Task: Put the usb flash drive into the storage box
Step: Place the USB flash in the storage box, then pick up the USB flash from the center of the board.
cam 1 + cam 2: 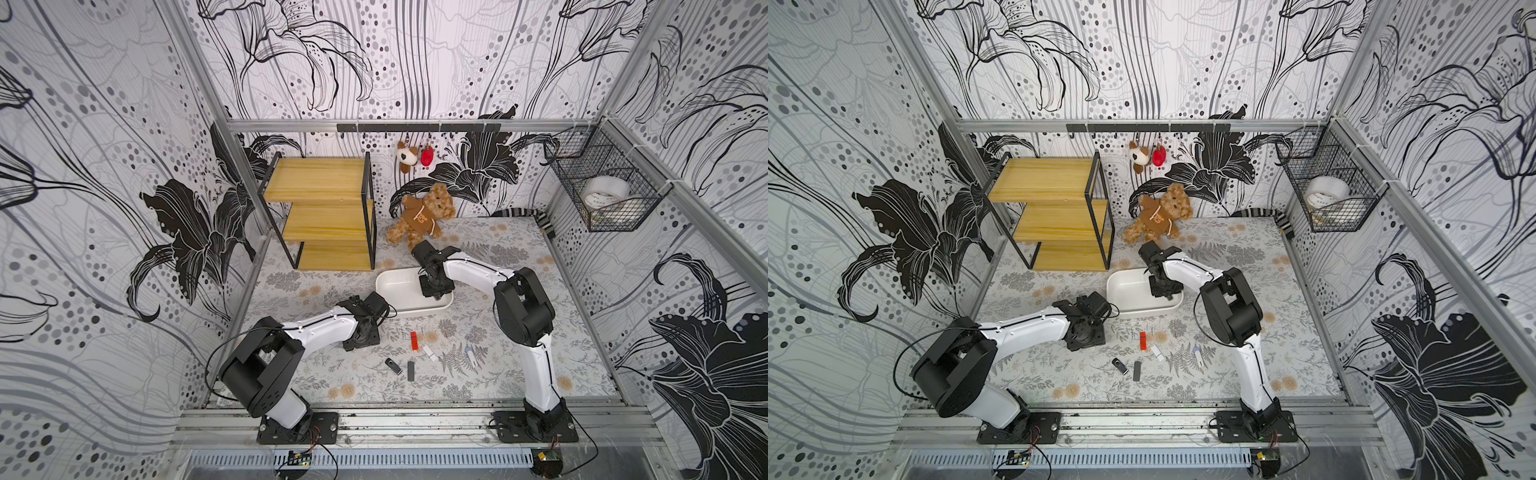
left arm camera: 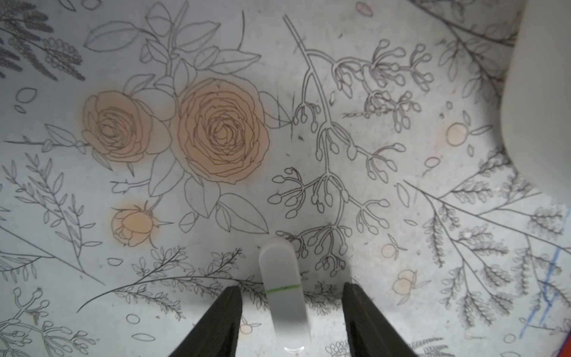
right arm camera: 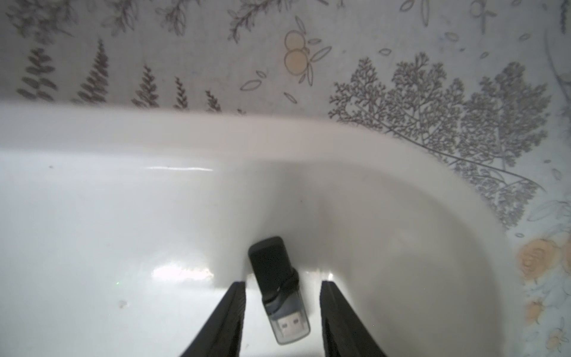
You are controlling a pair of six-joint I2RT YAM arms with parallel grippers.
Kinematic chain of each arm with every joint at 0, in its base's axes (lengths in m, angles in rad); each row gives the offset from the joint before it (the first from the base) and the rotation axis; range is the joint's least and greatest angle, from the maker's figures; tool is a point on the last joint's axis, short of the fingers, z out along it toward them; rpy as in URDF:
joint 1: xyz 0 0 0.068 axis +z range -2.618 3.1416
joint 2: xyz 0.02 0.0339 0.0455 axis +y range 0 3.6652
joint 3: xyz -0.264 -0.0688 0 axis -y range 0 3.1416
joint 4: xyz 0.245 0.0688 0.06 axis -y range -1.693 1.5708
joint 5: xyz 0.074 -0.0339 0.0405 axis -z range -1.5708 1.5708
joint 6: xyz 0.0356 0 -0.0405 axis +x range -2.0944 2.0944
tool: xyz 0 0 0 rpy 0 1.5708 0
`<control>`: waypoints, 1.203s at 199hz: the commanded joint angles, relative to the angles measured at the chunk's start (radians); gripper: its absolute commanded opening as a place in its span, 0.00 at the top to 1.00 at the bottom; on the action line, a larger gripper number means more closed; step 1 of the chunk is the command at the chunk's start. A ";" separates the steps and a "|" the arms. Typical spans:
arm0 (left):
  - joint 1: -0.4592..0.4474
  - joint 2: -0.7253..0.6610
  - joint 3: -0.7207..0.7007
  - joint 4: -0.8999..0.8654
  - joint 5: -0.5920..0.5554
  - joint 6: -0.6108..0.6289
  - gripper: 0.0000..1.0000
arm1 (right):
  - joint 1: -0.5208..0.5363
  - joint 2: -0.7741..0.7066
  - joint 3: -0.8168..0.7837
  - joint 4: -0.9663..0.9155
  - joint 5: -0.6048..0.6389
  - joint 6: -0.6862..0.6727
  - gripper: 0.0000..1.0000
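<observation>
Counts: 2 arms, 7 flash drives, 1 box.

Five drives lie loose on the floral table cover (image 1: 490, 390), on the near side of the storage box (image 1: 397, 291): black swivel drive (image 1: 393, 365), dark grey drive (image 1: 411, 370), red drive (image 1: 414, 340), white drive (image 1: 429, 352), white-and-blue drive (image 1: 469, 355). The sixth, a frosted white drive (image 2: 282, 290), sits on the cover near the box's near-left corner and shows only in the left wrist view. The seventh, a black usb flash drive (image 3: 276, 287), is inside the box.

Left gripper (image 2: 292, 287): fingers parted and straddling the frosted white drive, with a gap on each side. Nothing gripped.

Right gripper (image 3: 283, 282): over the box's right end, fingers parted. The black drive lies between them on the box floor by the rounded corner, touching neither.

Box: glossy white plastic, shallow, smooth walls. Black drive: matte body, clear cap over a metal plug, thin dark loop round the middle. Frosted drive: translucent, rounded tip, thin green band. Fingers: black wedges.

Beyond the box: 1 brown teddy bear (image 1: 422, 216) in a hoodie. Beyond-left: 1 three-tier wooden shelf (image 1: 324, 208) with a black frame. Beyond-right: 1 black wire basket (image 1: 623, 216).
</observation>
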 commanded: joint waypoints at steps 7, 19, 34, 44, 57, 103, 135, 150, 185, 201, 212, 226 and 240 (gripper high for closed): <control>-0.004 0.022 -0.004 0.022 -0.017 -0.002 0.46 | 0.021 -0.207 -0.066 -0.026 0.044 0.037 0.52; -0.004 0.023 -0.007 0.026 -0.013 0.000 0.48 | 0.037 -0.287 -0.107 -0.044 0.063 0.050 0.52; -0.004 0.025 -0.006 0.024 -0.015 0.002 0.50 | 0.055 -0.386 -0.171 -0.074 0.092 0.072 0.51; -0.004 0.027 -0.005 0.019 -0.018 0.005 0.51 | 0.064 -0.458 -0.228 -0.081 0.108 0.095 0.50; -0.004 0.026 -0.002 0.017 -0.010 0.014 0.52 | 0.074 -0.568 -0.317 -0.086 0.109 0.134 0.47; -0.004 0.038 -0.002 0.019 -0.001 0.025 0.63 | 0.117 -0.759 -0.597 -0.094 0.039 0.305 0.39; -0.005 0.052 -0.004 0.033 0.015 0.033 0.71 | 0.189 -0.816 -0.727 -0.056 0.013 0.402 0.32; -0.005 0.051 -0.001 0.033 0.016 0.036 0.78 | 0.217 -0.837 -0.792 -0.030 -0.010 0.447 0.31; -0.004 0.055 0.001 0.030 0.011 0.044 0.85 | 0.232 -0.866 -0.895 0.023 -0.041 0.480 0.31; -0.004 0.057 0.000 0.029 0.010 0.044 0.88 | 0.232 -0.856 -0.912 0.044 -0.048 0.471 0.30; -0.004 0.054 0.000 0.029 0.009 0.044 0.91 | 0.231 -0.841 -0.919 0.056 -0.054 0.464 0.30; -0.004 0.051 -0.002 0.029 0.010 0.041 0.95 | 0.231 -0.825 -0.938 0.084 -0.069 0.462 0.30; -0.004 0.048 -0.002 0.028 0.010 0.042 1.00 | 0.231 -0.817 -0.961 0.120 -0.078 0.467 0.30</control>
